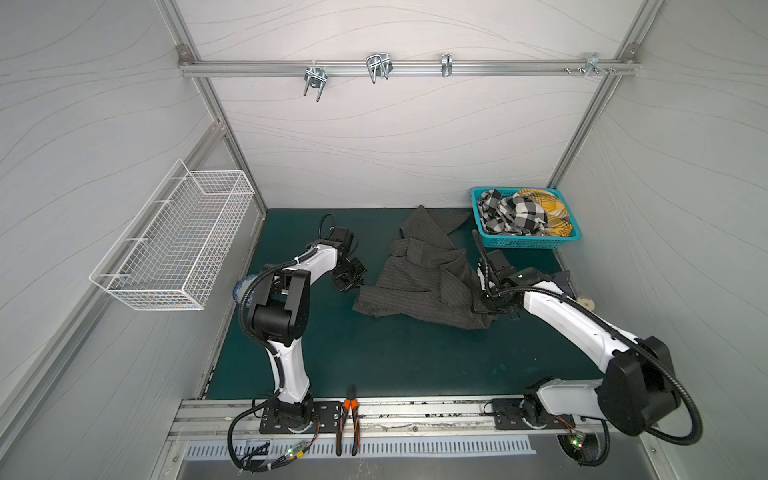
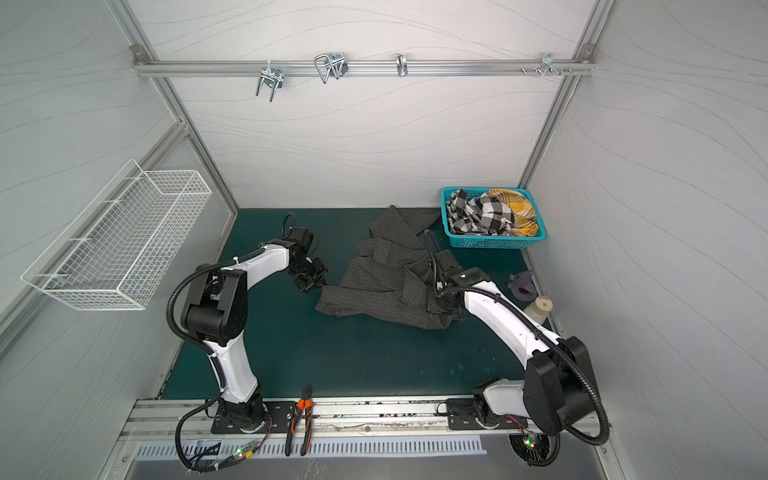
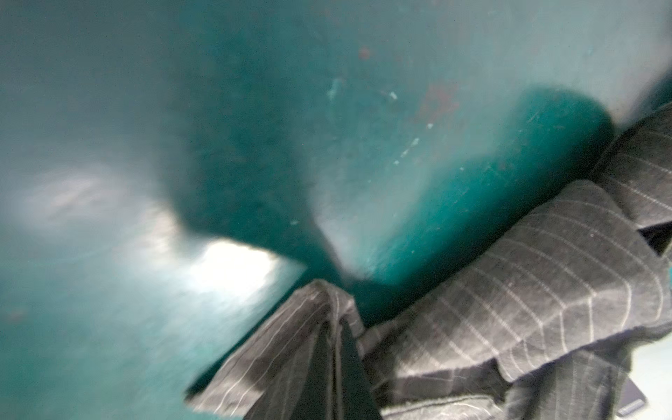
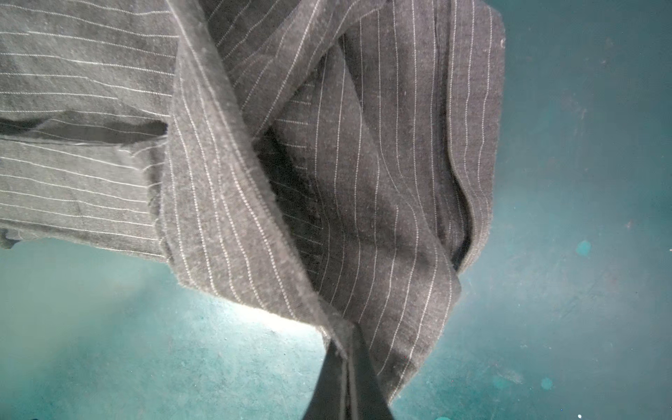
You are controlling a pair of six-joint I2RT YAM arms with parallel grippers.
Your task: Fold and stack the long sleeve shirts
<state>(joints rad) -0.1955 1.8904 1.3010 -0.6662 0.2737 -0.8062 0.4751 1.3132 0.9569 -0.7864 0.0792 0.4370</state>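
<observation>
Spreading step: left gripper [image 3: 332, 345] and right gripper [image 4: 345, 356] each clamp the pinstriped shirt's [image 1: 415, 276] edge; next, pull it taut and flat

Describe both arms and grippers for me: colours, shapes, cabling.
Both arms, left arm and right arm, have glossy white links, bulky black joint housings and a black corrugated cable conduit looping outside. The left gripper and right gripper are black, with dark tapering fingers.

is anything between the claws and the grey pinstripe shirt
Nothing visible. The left claw is shut on a corner of the pinstripe shirt, and the right claw is shut on its opposite edge. Each wrist view shows cloth pinched at the tips.
</observation>
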